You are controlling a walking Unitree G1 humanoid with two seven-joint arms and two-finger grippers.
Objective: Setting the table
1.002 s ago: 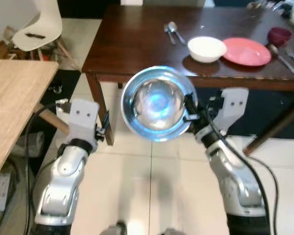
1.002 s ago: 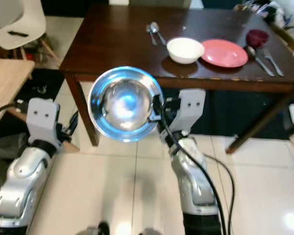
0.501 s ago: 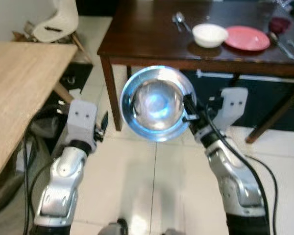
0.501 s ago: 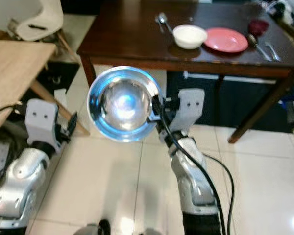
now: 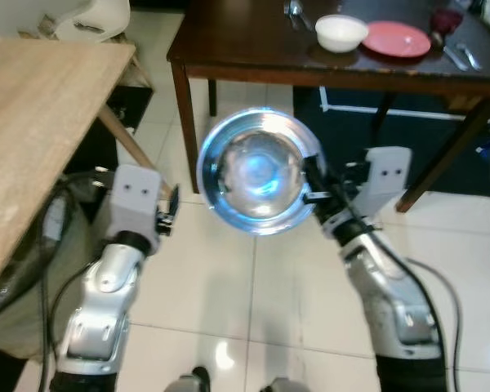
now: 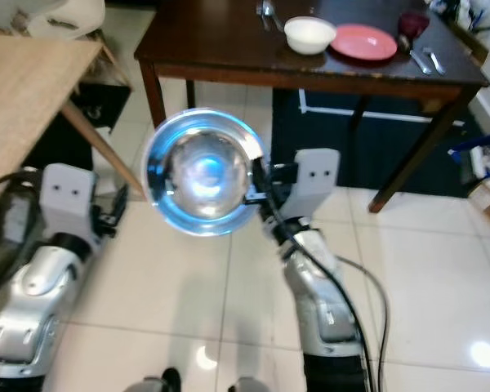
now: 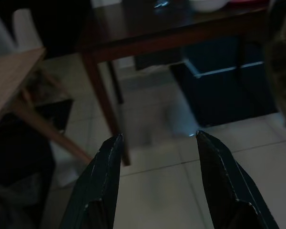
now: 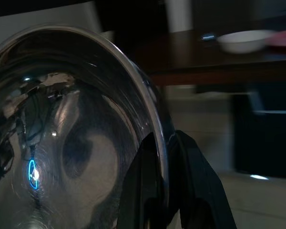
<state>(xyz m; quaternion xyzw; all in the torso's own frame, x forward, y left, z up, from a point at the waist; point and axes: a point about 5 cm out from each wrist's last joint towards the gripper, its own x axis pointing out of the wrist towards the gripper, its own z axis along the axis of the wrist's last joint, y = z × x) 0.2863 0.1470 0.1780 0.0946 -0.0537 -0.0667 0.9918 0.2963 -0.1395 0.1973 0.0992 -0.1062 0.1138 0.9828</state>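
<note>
Standing by the light wooden table [image 5: 33, 122] on the left, the robot keeps its left gripper [image 7: 157, 186] low over the tiles, fingers spread wide, nothing in them. At centre the steel bowl [image 5: 257, 171] is held up on edge above the floor, short of the dark table [image 5: 253, 49], the right gripper [image 8: 169, 191] pinched on its rim. It looks light and stiff but slick, so the rim seems the sensible hold. Farther right, a white bowl [image 5: 341, 33] and pink plate [image 5: 396, 38] sit ready. No writing is readable.

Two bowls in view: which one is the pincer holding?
The steel bowl, its rim clamped in the right pincer above the floor. The white bowl sits on the dark table.
</note>
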